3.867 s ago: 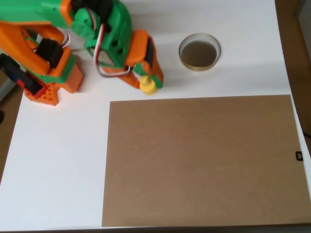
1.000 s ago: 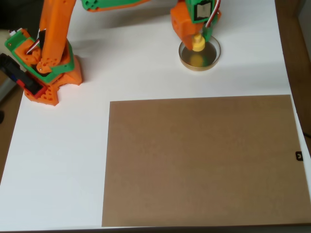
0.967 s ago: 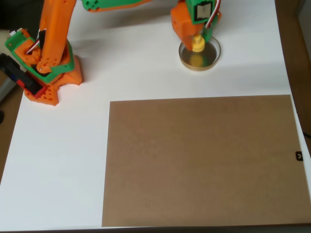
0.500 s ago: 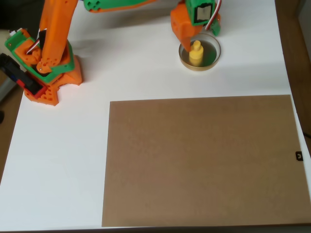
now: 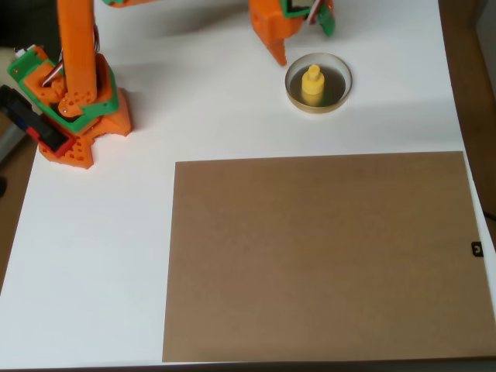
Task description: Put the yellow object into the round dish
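Now peg upright inside dish, near table top edge. Gripper beside dish, apart from peg, fingers spread, empty.

White table, overhead view.
On it: brown board front right, round dish near the back edge, orange-green arm base back left.

Orange-and-green plastic arm, seemingly red-and-white cabling near tool.
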Available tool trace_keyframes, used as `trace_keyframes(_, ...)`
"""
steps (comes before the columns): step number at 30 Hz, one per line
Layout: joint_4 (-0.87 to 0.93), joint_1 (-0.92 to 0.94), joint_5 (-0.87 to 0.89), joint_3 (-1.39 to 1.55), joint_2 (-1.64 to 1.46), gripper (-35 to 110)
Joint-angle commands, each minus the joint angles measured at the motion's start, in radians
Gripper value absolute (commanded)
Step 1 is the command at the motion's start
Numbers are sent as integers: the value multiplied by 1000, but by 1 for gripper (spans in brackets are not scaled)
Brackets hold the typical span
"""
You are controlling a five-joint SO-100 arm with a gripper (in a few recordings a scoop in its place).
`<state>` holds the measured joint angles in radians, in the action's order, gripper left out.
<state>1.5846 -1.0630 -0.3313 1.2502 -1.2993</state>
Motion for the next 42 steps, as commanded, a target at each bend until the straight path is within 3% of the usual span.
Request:
trace_keyframes(1, 14, -15, -23, 89, -202, 28)
trace_keyframes(9, 34, 97, -69, 327, -497, 28)
trace_keyframes(22, 120, 364, -98, 416, -815, 28)
trace_keyframes(42, -147, 908, -41, 701, -1042, 28)
